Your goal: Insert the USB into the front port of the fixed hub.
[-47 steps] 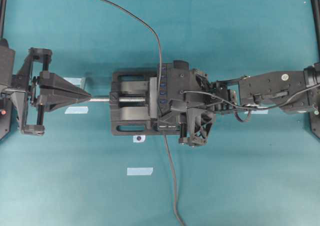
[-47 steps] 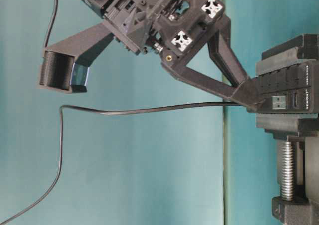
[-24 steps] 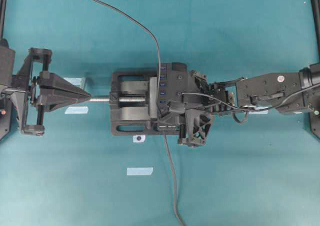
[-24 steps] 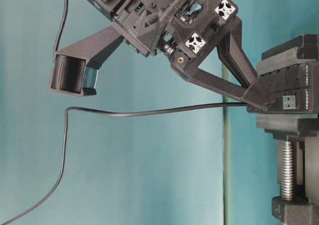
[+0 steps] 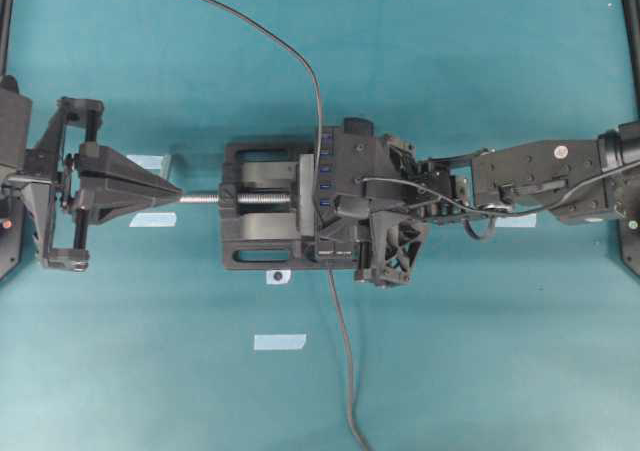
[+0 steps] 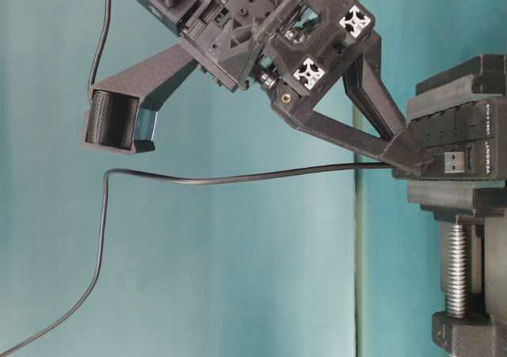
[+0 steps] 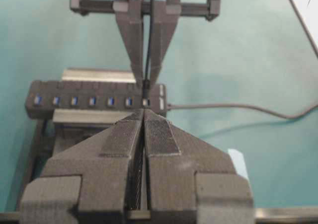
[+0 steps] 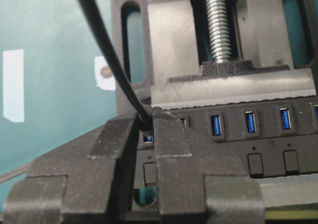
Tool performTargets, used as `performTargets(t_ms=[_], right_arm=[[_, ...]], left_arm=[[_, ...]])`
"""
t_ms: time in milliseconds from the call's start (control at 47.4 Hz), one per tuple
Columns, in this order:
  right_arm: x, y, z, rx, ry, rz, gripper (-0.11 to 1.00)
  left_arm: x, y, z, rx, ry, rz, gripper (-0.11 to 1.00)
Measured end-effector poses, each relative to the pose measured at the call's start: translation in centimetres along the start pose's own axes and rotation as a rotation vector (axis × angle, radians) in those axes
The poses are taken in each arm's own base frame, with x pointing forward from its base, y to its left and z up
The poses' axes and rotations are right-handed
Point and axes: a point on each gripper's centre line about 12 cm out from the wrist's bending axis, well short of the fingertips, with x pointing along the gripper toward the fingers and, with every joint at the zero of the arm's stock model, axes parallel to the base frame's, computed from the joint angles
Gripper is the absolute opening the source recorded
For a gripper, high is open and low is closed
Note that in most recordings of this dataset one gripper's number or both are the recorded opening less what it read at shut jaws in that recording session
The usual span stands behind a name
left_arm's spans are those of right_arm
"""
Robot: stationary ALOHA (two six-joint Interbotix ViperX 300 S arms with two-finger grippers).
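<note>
I have the right gripper (image 8: 145,122) clenched on the small black USB plug (image 7: 145,91) at the long black bar-shaped hub's (image 8: 258,129) end port; next, I judge, a straight push home.

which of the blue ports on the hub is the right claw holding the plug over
The end port of the fixed hub, the one nearest the hub's own cable; the right claw holds the USB there. The other blue ports stand uncovered.

**Teal table, vise and tape**

A teal-covered table (image 5: 480,371) carried a black vise (image 5: 262,218) at its middle, silver screw handle pointing left. Pale tape strips (image 5: 279,342) lay flat on the cloth near the vise. A thin dark cable (image 5: 343,361) trailed across the surface toward the near edge.
</note>
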Motion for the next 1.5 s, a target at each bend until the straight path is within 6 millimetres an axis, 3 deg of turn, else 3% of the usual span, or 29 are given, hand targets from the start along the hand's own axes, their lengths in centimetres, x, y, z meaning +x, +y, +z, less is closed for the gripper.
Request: performTargets(t_ms=[1499], right_arm=[[-0.03, 0.06, -0.46, -0.002, 0.028, -0.002, 0.05]], left_arm=[[0.00, 0.04, 0.00, 0.000, 0.000, 0.001, 0.00]])
